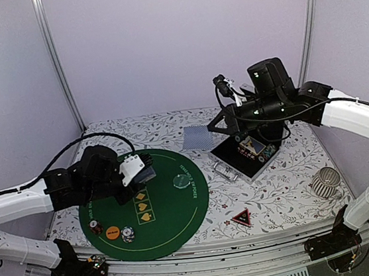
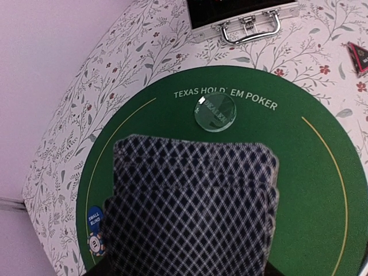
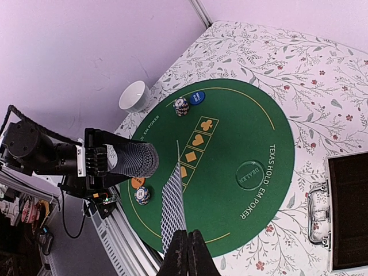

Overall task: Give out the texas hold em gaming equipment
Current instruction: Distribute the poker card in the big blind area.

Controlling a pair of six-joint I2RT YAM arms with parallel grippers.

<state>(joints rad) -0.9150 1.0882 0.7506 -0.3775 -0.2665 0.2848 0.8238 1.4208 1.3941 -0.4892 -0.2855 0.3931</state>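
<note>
With chips [image 1: 127, 234] and clear disc [image 1: 179, 180] placed, the left end effector [image 1: 146, 173] clasped the deck [image 2: 190, 201] and the right end effector [image 3: 187, 248] pinched one card [image 3: 172, 213], none dealt yet.

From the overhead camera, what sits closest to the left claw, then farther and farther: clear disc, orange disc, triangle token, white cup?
From the left gripper, holding playing cards:
1. clear disc, just right of it on the mat.
2. orange disc, at the mat's near edge.
3. triangle token, off the mat, to the right.
4. white cup, far right.
</note>
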